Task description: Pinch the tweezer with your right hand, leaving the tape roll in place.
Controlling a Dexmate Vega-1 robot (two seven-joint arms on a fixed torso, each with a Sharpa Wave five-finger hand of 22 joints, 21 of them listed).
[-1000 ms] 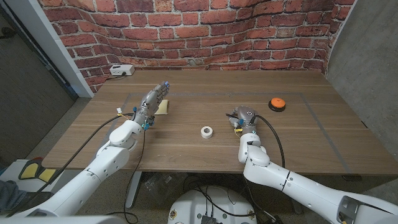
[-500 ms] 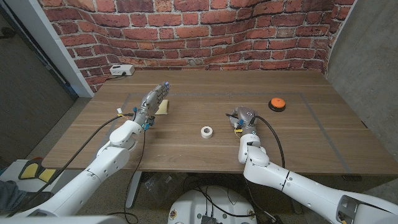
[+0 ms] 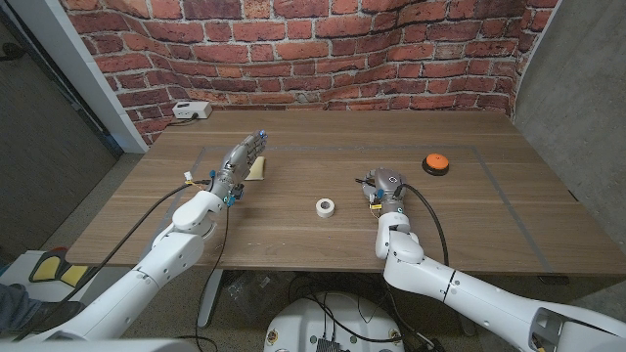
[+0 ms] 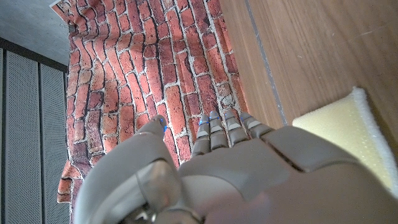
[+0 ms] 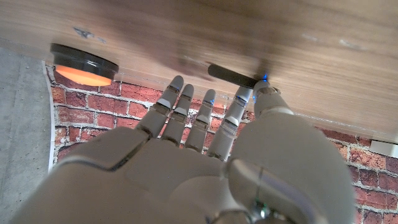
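Observation:
The dark tweezer (image 5: 231, 76) lies on the wooden table just past my right hand's fingertips (image 5: 209, 99), and the thumb tip sits by its near end. My right hand (image 3: 381, 187) is right of the table's middle with its fingers stretched out and apart, holding nothing. In the head view the tweezer's tip (image 3: 358, 180) pokes out at the hand's left side. The white tape roll (image 3: 325, 206) lies flat on the table, a short way left of the right hand. My left hand (image 3: 239, 158) is at the left, fingers extended and holding nothing.
A yellow sponge (image 3: 257, 169) lies beside my left hand and also appears as a yellow sponge (image 4: 339, 134) in the left wrist view. An orange disc (image 3: 435, 162) sits behind and right of my right hand. A white box (image 3: 191, 110) stands at the back left by the brick wall.
My right hand has crept very slightly to the right. The tape roll and my left hand have stayed put.

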